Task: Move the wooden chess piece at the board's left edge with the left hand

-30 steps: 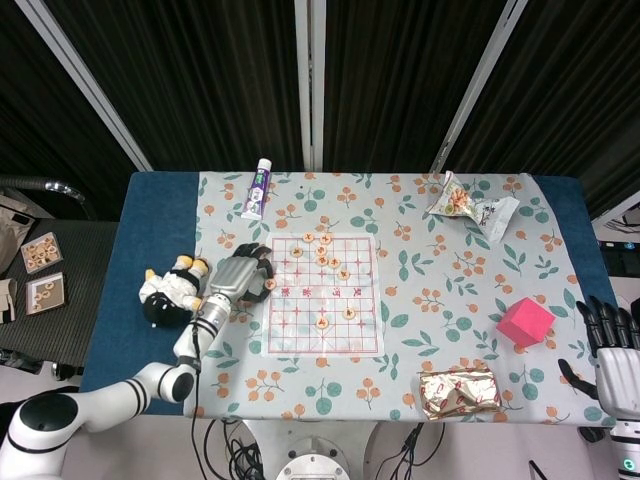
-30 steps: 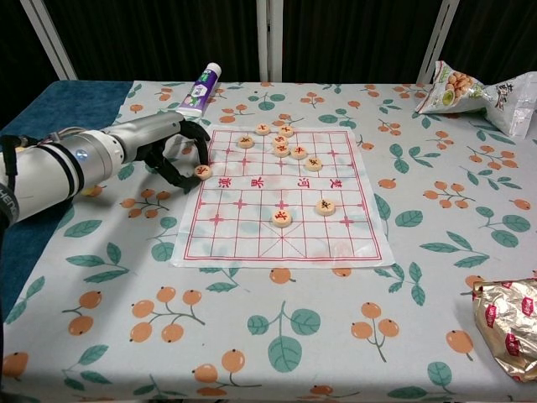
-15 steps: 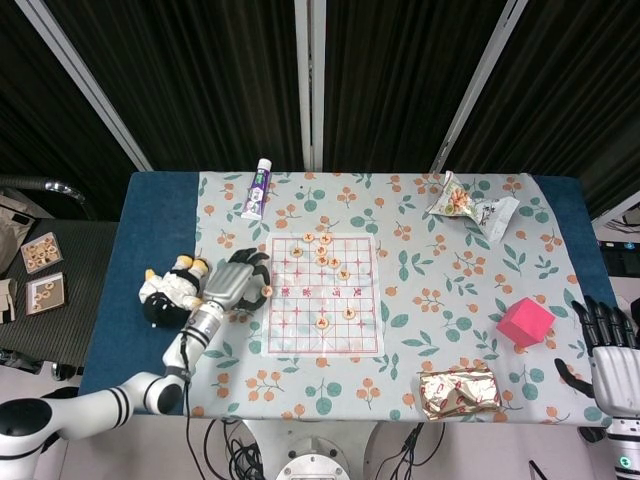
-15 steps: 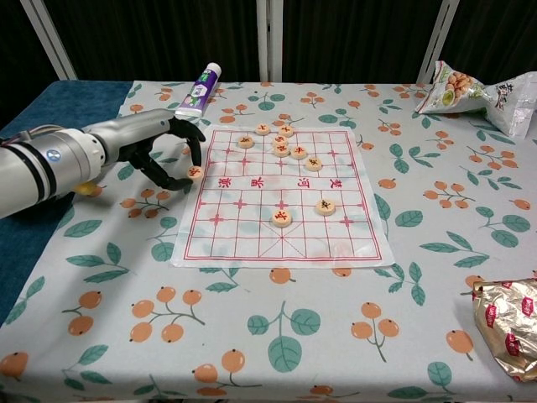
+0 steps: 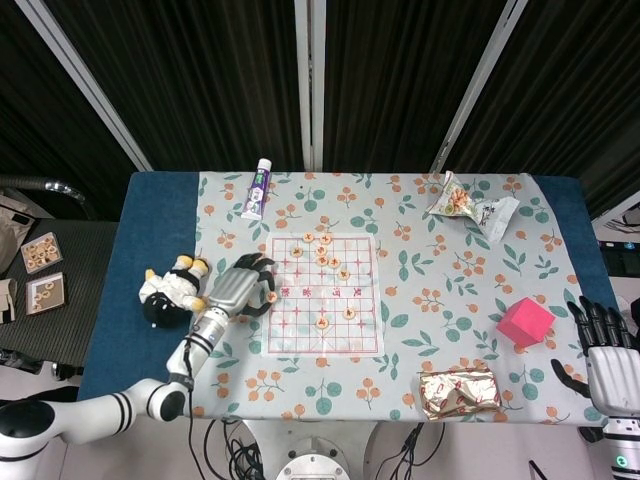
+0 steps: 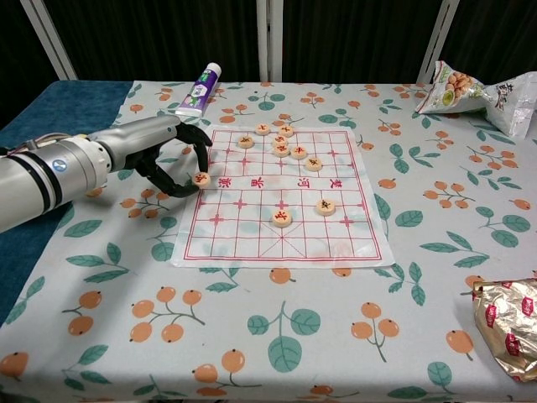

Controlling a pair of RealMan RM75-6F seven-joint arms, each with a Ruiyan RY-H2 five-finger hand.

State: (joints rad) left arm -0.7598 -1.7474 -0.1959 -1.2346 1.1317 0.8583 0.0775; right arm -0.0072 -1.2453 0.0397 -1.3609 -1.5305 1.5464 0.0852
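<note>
The round wooden chess piece [image 6: 200, 178] sits at the left edge of the paper board [image 6: 252, 228], seen in the head view as the chess piece [image 5: 271, 296] on the board [image 5: 322, 335]. My left hand [image 6: 172, 155] curls over it from the left and pinches it between thumb and a fingertip; the head view shows the same from above. Several other wooden pieces [image 6: 282, 149] lie on the board's far half and middle. My right hand [image 5: 607, 350] hangs off the table's right front corner, fingers spread, holding nothing.
A toothpaste tube [image 6: 199, 89] lies beyond the board's far left corner. A plush toy [image 5: 170, 287] lies left of my left hand. A snack bag [image 6: 478, 88] sits far right, a pink box [image 5: 525, 322] at right, a gold foil pack [image 6: 508, 323] near the front right.
My left hand dipped left and came back, carrying the piece a little nearer to me along the board's left edge. The right hand sank slightly.
</note>
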